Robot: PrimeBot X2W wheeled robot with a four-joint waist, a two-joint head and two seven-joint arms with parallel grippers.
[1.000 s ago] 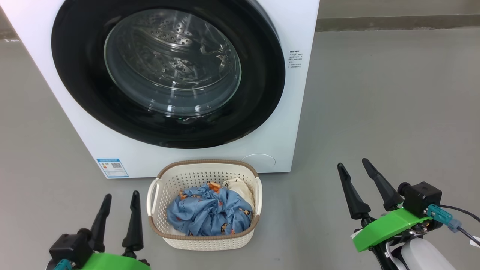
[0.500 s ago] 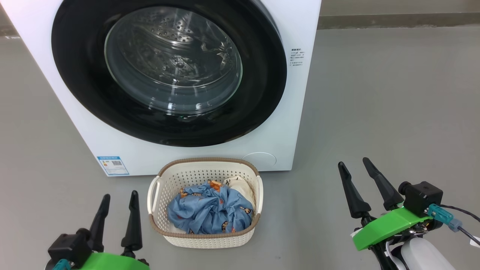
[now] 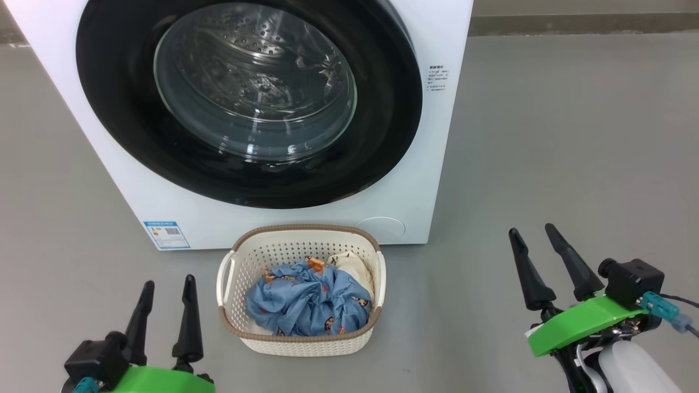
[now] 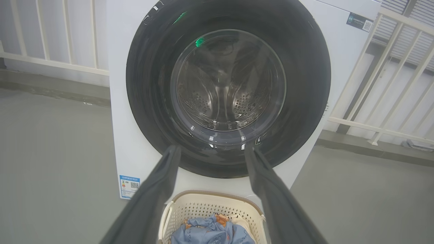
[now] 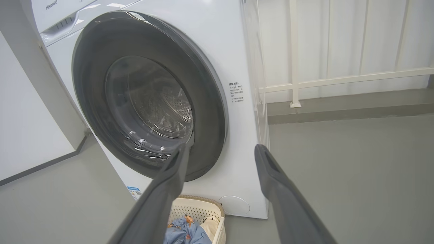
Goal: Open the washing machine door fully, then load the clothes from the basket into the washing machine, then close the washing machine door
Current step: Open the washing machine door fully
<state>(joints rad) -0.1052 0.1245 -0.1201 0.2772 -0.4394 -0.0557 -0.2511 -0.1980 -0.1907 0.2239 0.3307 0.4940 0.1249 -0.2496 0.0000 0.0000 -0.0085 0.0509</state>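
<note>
Washing machine door (image 3: 120,109) remained shut at 12 o'clock, untouched. My head camera and right gripper shifted slightly over the last second — basket (image 3: 301,347) and clothes (image 3: 308,303) stayed put at 6. Left gripper (image 3: 169,281) at 7 and right gripper (image 3: 531,229) at 4 stood spread, empty — opening not begun.

White front-loading washing machine (image 3: 431,180), blue label sticker low on its front. Round black-rimmed washing machine door (image 3: 382,120) shut flush. Just in front, upright: cream perforated basket (image 3: 306,345), brown rim, holding crumpled blue bear-print clothes (image 3: 308,300), cream cloth (image 3: 352,266) tucked at the far right corner.
</note>
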